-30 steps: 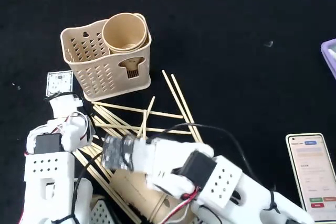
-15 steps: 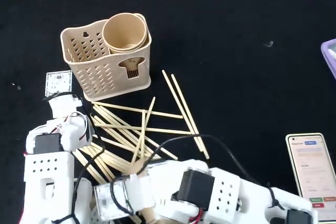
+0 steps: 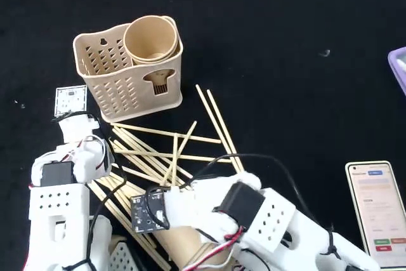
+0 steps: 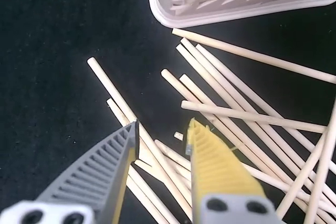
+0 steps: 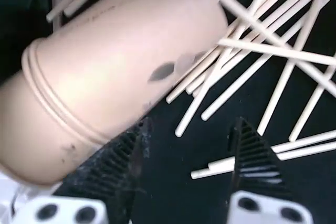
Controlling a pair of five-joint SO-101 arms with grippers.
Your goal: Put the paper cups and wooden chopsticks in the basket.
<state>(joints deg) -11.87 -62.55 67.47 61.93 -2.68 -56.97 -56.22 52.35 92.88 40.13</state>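
While nested tan paper cups (image 3: 151, 37) sit in the beige perforated plastic basket (image 3: 127, 74), a fallen tan paper cup (image 5: 115, 77) and the pale wooden chopsticks (image 3: 171, 157) lie loose on the black desk (image 3: 285, 61); no sticks binned. Left claw (image 4: 163, 129) open, empty, over sticks. Right claw (image 5: 192, 129) open beside the fallen cup.

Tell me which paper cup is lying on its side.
The cup beside the right hand, lying among the loose chopsticks; the other cups stand upright, nested in the basket.

Black table (image 3: 304, 93) with basket (image 3: 120, 87), scattered wooden chopsticks (image 3: 166, 136), paper cup (image 5: 115, 66) on its side, phone (image 3: 379, 204)
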